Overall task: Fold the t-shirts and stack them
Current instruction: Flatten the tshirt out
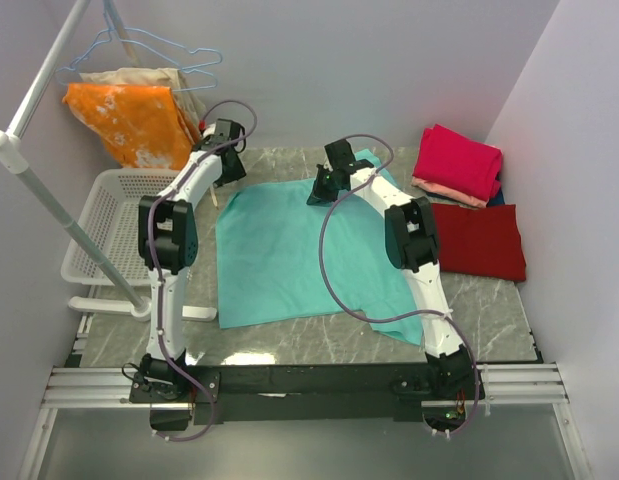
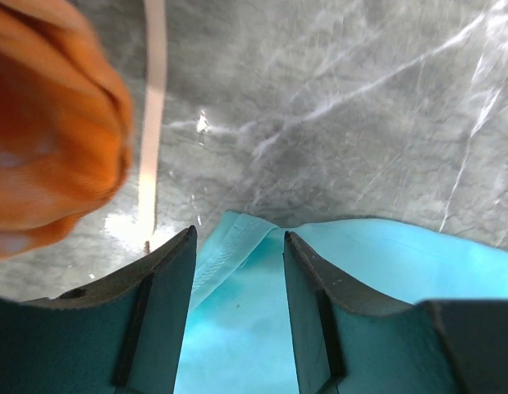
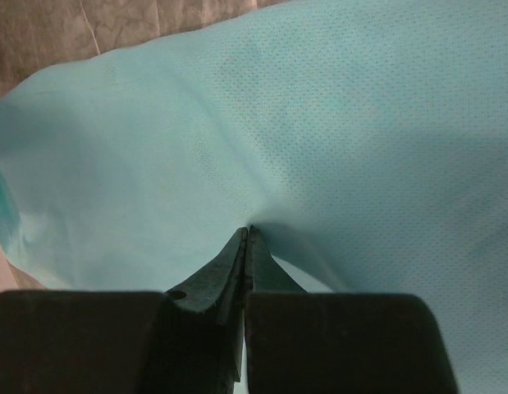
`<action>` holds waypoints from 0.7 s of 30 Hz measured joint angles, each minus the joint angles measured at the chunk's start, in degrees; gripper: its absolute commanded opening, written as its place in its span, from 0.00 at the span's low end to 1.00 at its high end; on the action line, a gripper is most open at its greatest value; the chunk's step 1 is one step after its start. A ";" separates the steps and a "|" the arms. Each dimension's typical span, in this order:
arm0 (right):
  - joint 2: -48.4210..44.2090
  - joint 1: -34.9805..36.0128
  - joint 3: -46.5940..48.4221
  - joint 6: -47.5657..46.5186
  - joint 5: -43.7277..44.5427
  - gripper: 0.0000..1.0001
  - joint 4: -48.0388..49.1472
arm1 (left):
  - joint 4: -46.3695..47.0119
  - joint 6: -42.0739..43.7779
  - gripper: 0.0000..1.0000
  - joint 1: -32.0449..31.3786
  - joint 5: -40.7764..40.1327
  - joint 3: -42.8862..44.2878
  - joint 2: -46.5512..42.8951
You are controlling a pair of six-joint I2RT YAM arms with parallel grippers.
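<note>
Straddles the far-left corner of the teal t-shirt (image 1: pixel 289 255), spread mid-table, with the left gripper (image 2: pixel 239 240) gaping, and pinches its far edge, further right, with the right gripper (image 3: pixel 247 236) clamped on cloth.

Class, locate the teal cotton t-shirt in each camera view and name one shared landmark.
Top external: teal cotton t-shirt spread mid-table.
Left wrist: lower half, corner seen between open left hand.
Right wrist: fills frame, pinched by shut right hand.
Shared landmark: grey marble tabletop.
</note>
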 measured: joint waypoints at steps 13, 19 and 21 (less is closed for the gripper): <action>0.00 0.00 -0.02 0.04 0.20 0.00 -0.02 | -0.98 0.98 0.43 0.00 2.38 1.70 6.23; 0.00 0.00 -0.04 0.04 0.37 0.00 -0.02 | -1.84 1.22 0.16 0.00 0.94 3.19 6.91; 0.00 0.00 -0.04 0.07 0.37 0.00 -0.02 | -2.10 1.44 0.11 0.00 0.50 3.26 7.17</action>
